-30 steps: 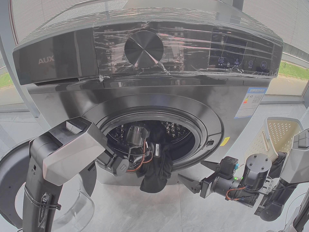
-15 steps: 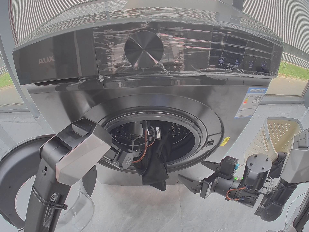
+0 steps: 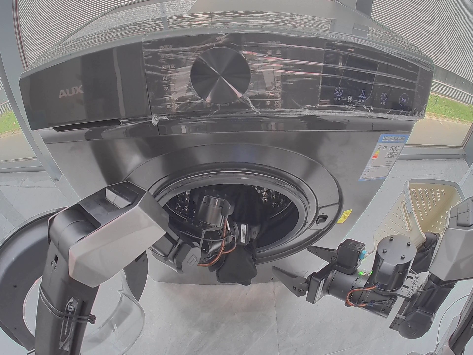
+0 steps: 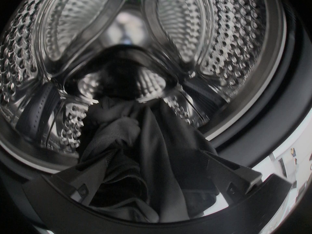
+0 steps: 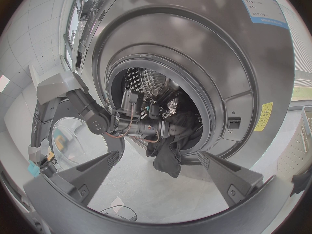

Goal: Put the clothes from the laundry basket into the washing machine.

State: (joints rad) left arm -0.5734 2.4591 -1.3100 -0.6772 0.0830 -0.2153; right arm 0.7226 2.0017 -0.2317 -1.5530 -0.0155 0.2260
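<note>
The left gripper (image 4: 156,153) sits in the mouth of the washer (image 3: 295,173), its fingers (image 4: 234,179) spread wide, with a black garment (image 3: 240,268) bunched loosely between them. The garment lies partly in the drum (image 4: 227,43) and partly hangs over the lower rim (image 3: 281,250) toward the floor (image 3: 221,321) (a fair fold of it is outside). The right gripper (image 3: 291,260) hangs low over the floor to the right of the opening, fingers wide and empty, with the basket (image 3: 433,203) beyond it at the far right.
</note>
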